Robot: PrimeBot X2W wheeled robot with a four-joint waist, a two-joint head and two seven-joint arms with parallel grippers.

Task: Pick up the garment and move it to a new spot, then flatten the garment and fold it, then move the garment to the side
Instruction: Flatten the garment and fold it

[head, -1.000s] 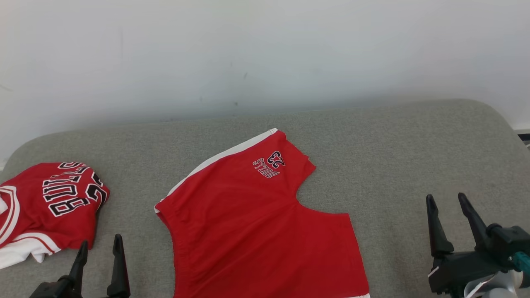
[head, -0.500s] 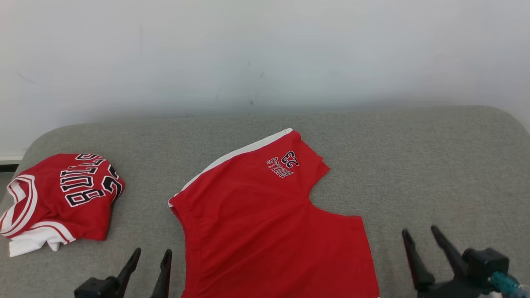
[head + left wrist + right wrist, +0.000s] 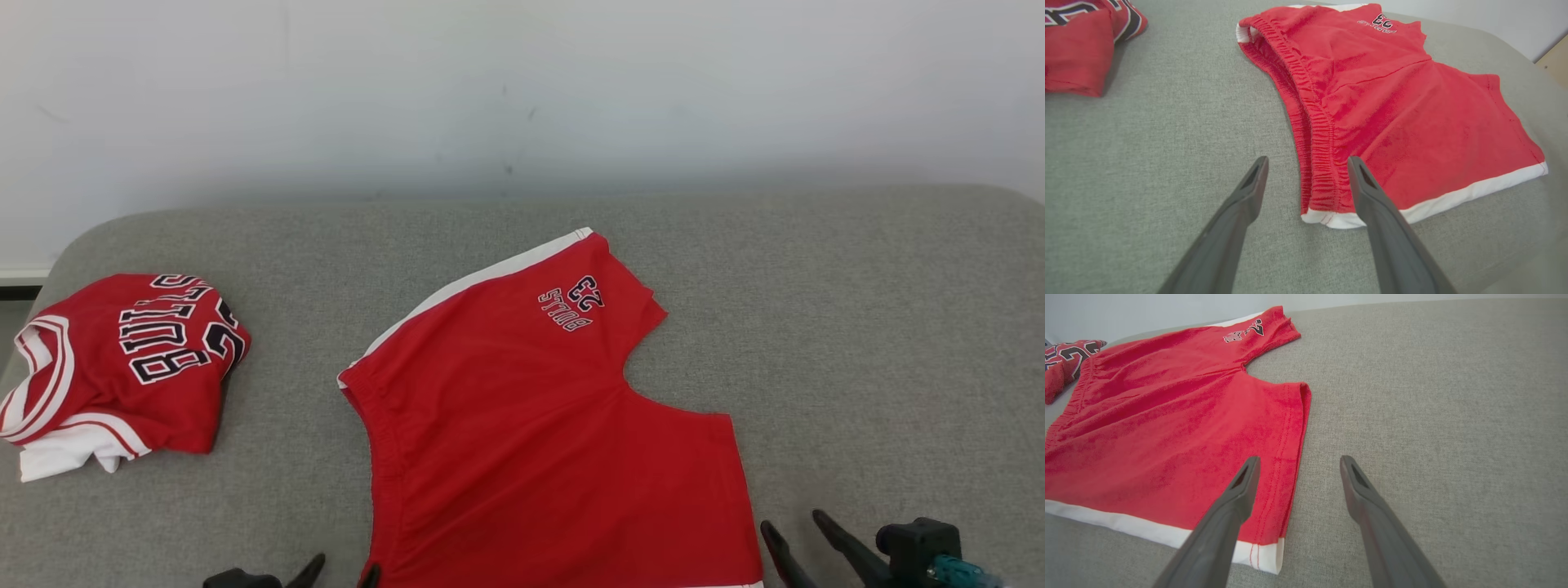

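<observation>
Shorts (image 3: 539,425) first: red with white trim, spread flat in the middle of the grey bench (image 3: 857,327). The elastic waistband (image 3: 1314,122) faces left and the 2 legs point right, 1 far and 1 near. The far leg carries the "BULLS 23" print (image 3: 571,300), and a white stripe (image 3: 465,286) runs along its far edge.

Over to the left jaws, and they are spread wide, gripping nothing. Their 2 dark fingers (image 3: 1237,212) sit either side of the near end of the waistband, right by the white-trimmed corner. Whether they touch the cloth, I cannot tell.

Now the right jaws, parted just as wide and empty too. 1 finger (image 3: 1229,514) is over the near leg's hem, and the other (image 3: 1372,514) is over bare grey fabric just to the right of it. The white hem band (image 3: 1147,533) runs along the near edge there.

Well off to the left lies a rumpled red jersey (image 3: 139,367) with black lettering, apart from the shorts. A pale wall (image 3: 522,98) stands behind the bench.
</observation>
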